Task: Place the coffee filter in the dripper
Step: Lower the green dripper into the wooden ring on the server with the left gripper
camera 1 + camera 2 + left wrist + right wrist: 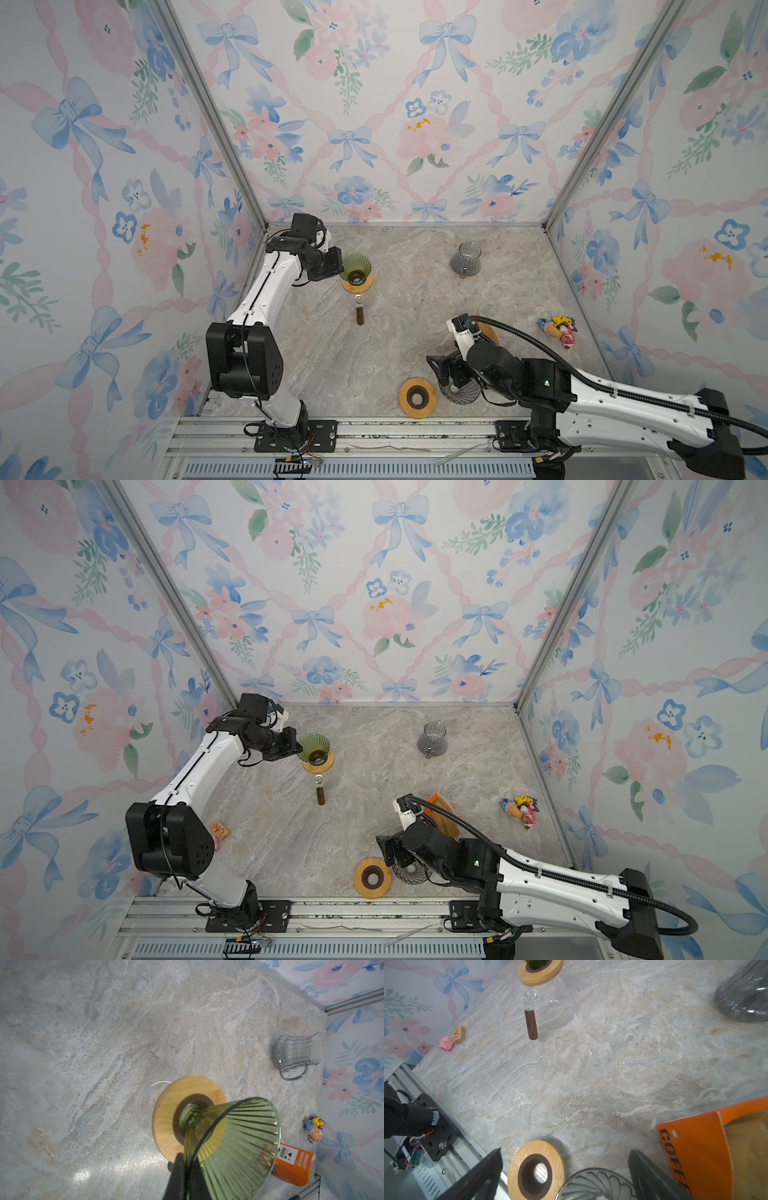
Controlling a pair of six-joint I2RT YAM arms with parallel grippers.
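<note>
A green ribbed glass dripper leans with its narrow end in a wooden collar on top of a clear carafe. My left gripper is shut on the green dripper's rim. A clear swirl-ribbed dripper stands at the table's front. My right gripper hovers open just above it, one finger on each side. The coffee filters are brown paper in an open orange pack right beside the right gripper, partly hidden by the arm in both top views.
A loose wooden ring lies left of the clear dripper. A grey glass pitcher stands at the back right. Small toy figures lie by the right wall. A pink pig and a small block sit near the left wall.
</note>
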